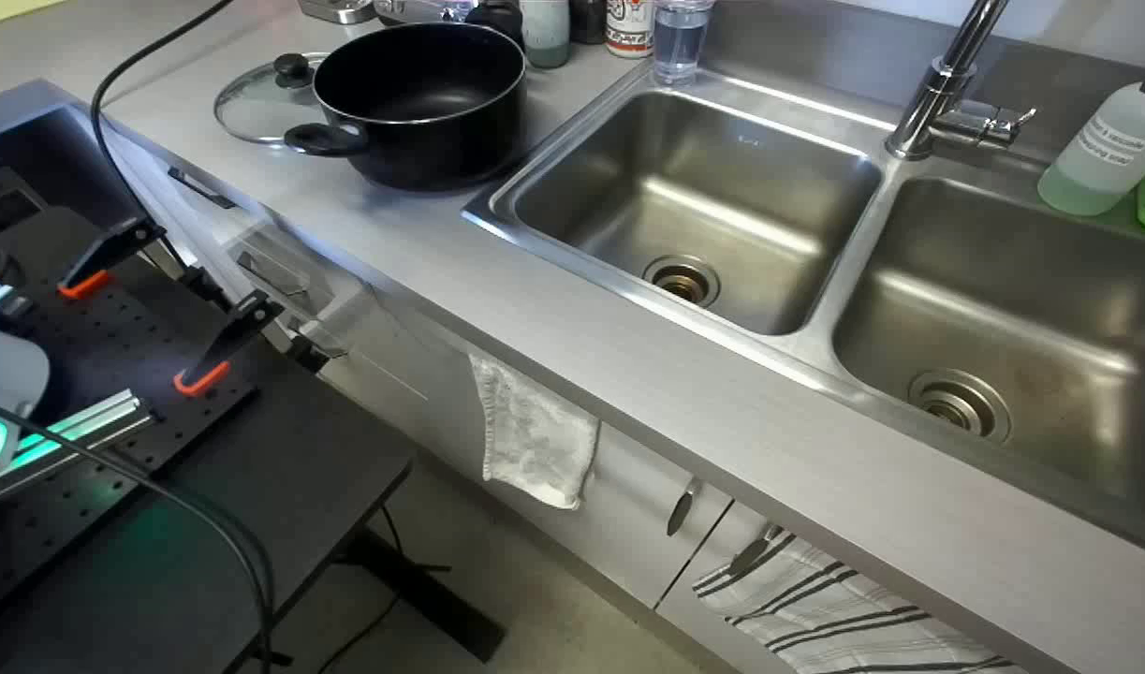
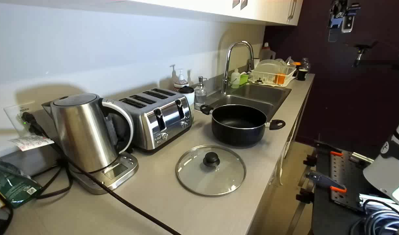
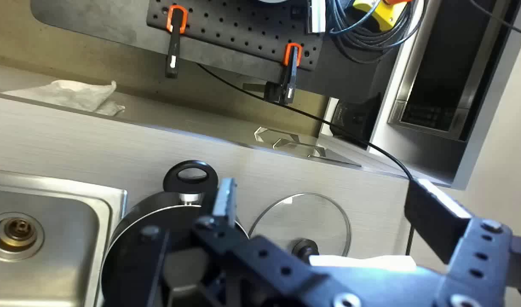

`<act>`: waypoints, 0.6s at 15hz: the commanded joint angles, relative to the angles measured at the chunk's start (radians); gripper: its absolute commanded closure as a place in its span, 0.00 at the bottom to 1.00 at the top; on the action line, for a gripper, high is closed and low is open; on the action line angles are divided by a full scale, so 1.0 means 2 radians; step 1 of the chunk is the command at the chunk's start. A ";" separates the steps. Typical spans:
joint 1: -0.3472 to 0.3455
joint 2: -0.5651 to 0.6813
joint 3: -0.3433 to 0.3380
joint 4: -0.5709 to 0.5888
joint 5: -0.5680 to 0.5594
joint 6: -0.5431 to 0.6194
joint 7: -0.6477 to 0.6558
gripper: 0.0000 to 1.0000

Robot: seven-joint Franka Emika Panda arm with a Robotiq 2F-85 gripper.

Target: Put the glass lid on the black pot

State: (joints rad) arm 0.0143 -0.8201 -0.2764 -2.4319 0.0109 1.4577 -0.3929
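Two fingers [image 3: 225, 201] of the claw [image 3: 322, 200] stand far apart in the wrist view, one at lower centre, its mate at the right, and neither has hold of anything. The glass lid [image 2: 211, 178] lies flat on the counter [image 2: 215, 213] at the lower centre of an exterior view, its dark knob [image 2: 211, 159] pointing up. The black pot [image 2: 239, 134] stands upright just beside it, above and to the right in that frame, uncovered; whether the two touch I cannot tell.

I take reaching for the lid to be the step in hand, the task near its start. Everything turns on where the knob falls against the finger gap: in the wrist view it sits below the gap's middle and slightly left, so the claw probably needs to shift toward the bottom of that frame, then sink. Lid and knob are round, with no long axis to match. The finger at lower centre overlaps the pot there; descending carelessly could strike it.
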 commanded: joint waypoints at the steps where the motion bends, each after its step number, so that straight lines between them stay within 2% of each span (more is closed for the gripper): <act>1: -0.007 0.002 0.005 0.001 0.003 -0.001 -0.004 0.00; 9: 0.000 0.012 0.014 0.006 0.001 0.005 -0.005 0.00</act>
State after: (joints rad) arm 0.0132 -0.8180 -0.2716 -2.4318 0.0108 1.4596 -0.3929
